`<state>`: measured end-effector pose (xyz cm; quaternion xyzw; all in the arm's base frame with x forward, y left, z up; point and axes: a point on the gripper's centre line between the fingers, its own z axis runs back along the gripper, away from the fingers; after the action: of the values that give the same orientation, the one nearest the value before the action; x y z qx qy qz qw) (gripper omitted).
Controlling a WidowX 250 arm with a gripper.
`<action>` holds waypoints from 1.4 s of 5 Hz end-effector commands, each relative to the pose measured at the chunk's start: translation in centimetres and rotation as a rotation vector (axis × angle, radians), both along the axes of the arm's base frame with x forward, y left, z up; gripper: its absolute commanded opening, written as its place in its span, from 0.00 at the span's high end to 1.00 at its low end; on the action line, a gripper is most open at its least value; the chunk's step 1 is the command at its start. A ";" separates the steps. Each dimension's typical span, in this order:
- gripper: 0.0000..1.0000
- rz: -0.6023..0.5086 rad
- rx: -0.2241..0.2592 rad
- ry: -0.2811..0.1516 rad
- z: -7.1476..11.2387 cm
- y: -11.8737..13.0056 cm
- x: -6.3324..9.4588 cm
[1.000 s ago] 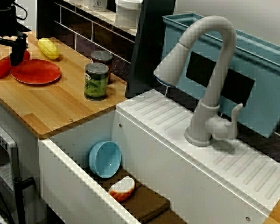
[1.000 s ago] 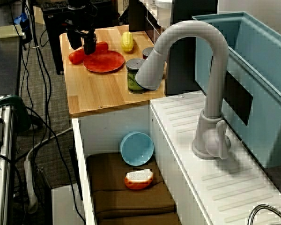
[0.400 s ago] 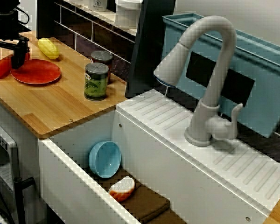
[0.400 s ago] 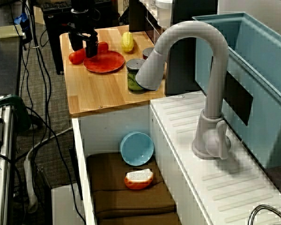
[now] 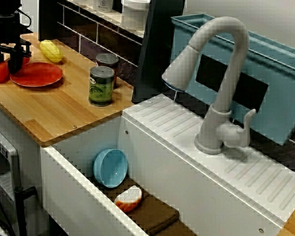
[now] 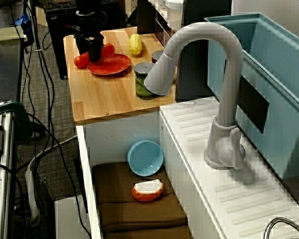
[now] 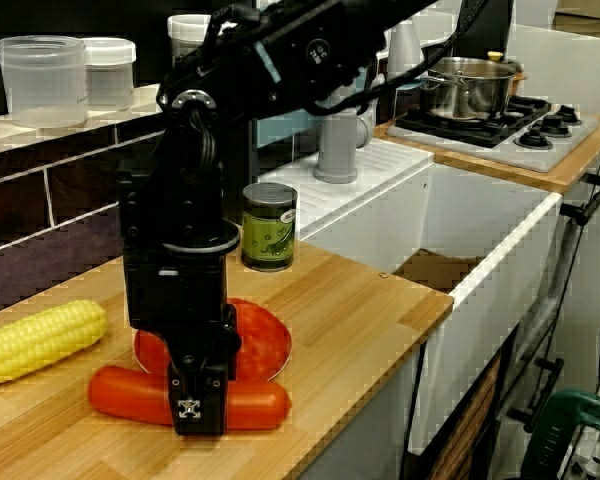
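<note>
In the low view across the counter, the black gripper (image 7: 200,400) stands upright with its tips down at the wooden counter (image 7: 360,300), near the front edge. Its near finger (image 7: 198,408) covers the middle of a long red vegetable (image 7: 250,402), which lies flat across it, one end showing on each side. In the view from above the sink, the two fingers stand on both sides of the vegetable, so the jaws are around it. Whether they press on it or only stand beside it, I cannot tell.

Just behind the vegetable and touching it lies a flat red plate (image 7: 265,345), partly hidden by the gripper. A yellow corn cob (image 7: 35,340) lies beside the plate, toward the dark tiled wall. Farther along the counter stands a green can (image 7: 269,227), upright, well apart from the plate. The view from above the sink shows a second can (image 5: 107,61) right behind it.

After the counter comes a white sink (image 5: 152,162). A brown mat (image 5: 155,214) covers its bottom. A blue bowl (image 5: 110,167) leans on its side against the end wall, and a small red and white thing (image 5: 129,198) lies on the mat near it. A grey faucet (image 5: 221,73) curves over the ribbed ledge, with a blue bin (image 5: 280,73) behind it. At the far end is a stove with a steel pot (image 7: 467,87).
</note>
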<state>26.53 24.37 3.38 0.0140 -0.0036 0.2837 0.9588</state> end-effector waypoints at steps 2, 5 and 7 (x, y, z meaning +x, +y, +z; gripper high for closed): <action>1.00 0.000 0.012 -0.055 2.9 0.5 0.0; 1.00 -0.057 -0.051 -0.131 7.2 -1.3 -0.2; 1.00 -0.075 -0.049 -0.155 8.2 -2.0 -0.4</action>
<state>26.50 21.85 8.89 -0.0502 -0.0348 0.2500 0.9663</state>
